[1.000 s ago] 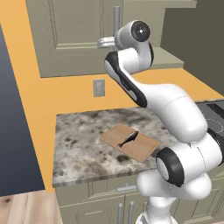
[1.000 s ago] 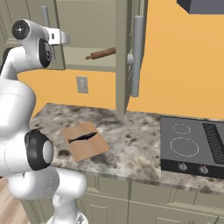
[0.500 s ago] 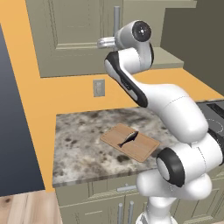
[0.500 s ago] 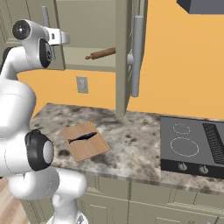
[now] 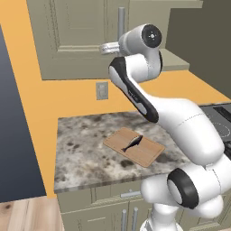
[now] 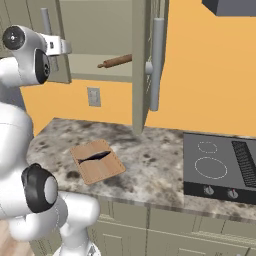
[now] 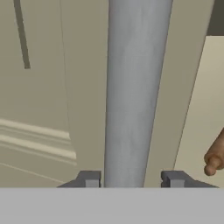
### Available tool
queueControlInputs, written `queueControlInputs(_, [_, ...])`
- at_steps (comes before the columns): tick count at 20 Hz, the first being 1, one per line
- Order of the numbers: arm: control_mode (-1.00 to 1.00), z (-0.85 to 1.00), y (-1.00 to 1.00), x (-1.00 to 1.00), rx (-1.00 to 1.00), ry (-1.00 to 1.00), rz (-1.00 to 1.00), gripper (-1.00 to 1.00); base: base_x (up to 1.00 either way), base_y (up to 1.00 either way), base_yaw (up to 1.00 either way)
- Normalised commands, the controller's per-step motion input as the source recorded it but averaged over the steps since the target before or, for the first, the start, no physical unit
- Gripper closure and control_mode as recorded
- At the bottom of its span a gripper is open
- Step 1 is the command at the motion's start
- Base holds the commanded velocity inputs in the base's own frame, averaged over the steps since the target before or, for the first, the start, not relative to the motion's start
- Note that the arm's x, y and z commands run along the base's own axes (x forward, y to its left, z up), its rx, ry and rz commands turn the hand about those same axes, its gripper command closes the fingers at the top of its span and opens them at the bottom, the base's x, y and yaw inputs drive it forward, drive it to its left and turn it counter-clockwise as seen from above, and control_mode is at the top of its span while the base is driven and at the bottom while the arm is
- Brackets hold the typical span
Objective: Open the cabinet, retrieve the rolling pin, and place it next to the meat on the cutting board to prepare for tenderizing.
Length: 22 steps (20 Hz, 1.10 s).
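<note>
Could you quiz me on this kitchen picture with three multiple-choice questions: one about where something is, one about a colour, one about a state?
1. Where is the rolling pin?
A. On the cabinet shelf
B. On the stove
C. On the floor

2. What colour is the wall?
A. Blue
B. Orange
C. White

3. How is the right cabinet door?
A. Shut
B. Missing
C. Swung open

Answers:
1 A: it lies on the shelf inside the cabinet.
2 B: orange surrounds the outlet.
3 C: it stands edge-on, baring the shelf.
</note>
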Motion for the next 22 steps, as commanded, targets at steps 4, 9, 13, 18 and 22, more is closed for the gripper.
queueControlInputs(4, [-1.00, -0.35, 0.64, -0.58, 0.00, 0.00, 0.06, 1.00, 0.00, 0.00, 0.00])
queueControlInputs(9, [-1.00, -0.37, 0.65, -0.58, 0.00, 0.00, 0.05, 1.00, 0.00, 0.00, 0.00])
queueControlInputs(13, [-1.00, -0.27, 0.58, -0.54, 0.00, 0.00, 0.02, 1.00, 0.00, 0.00, 0.00])
queueControlInputs(18, [-1.00, -0.29, 0.58, -0.67, 0.00, 0.01, 0.02, 1.00, 0.00, 0.00, 0.00])
queueControlInputs(22, [-1.00, -0.16, 0.31, -0.80, 0.02, -0.01, 0.00, -1.00, 0.00, 0.00, 0.00])
